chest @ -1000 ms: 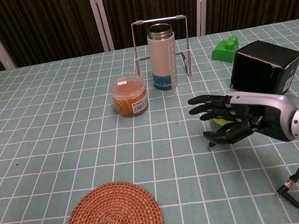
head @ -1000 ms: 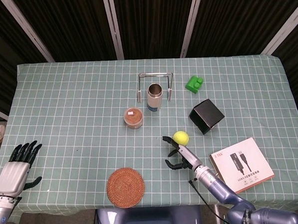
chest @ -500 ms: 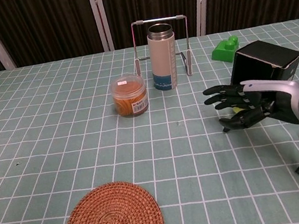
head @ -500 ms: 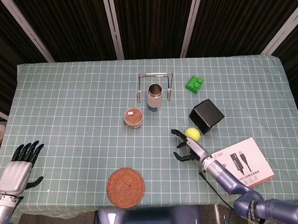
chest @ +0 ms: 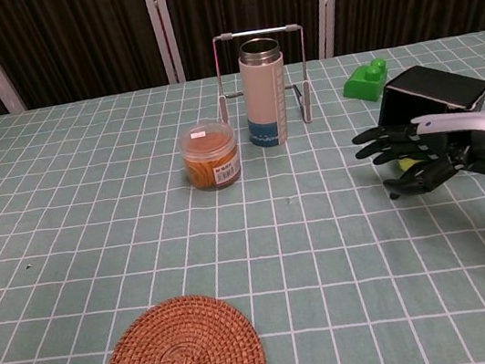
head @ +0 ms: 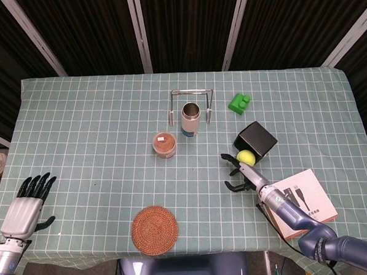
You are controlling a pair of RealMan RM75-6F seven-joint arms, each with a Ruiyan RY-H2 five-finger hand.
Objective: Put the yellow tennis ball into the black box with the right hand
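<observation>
The yellow tennis ball (head: 244, 157) lies on the green checked cloth right at the near-left face of the black box (head: 256, 141), which the chest view shows at the right (chest: 433, 101). My right hand (head: 239, 172) is just in front of the ball with its fingers spread; the hand's far side is against or very near the ball, not wrapped around it. In the chest view that right hand (chest: 423, 158) hides nearly all of the ball. My left hand (head: 24, 204) hovers over the table's near left corner, fingers apart and holding nothing.
A steel flask (head: 190, 117) stands inside a wire rack (head: 191, 93) mid-table, with a small orange-filled jar (head: 164, 144) beside it. A green block (head: 239, 102) sits behind the black box. A woven coaster (head: 154, 230) and a white product carton (head: 301, 202) lie near the front edge.
My right hand has swept right and away from me, and the ball has gone along with it, from open cloth to right beside the black box. The left hand has barely shifted.
</observation>
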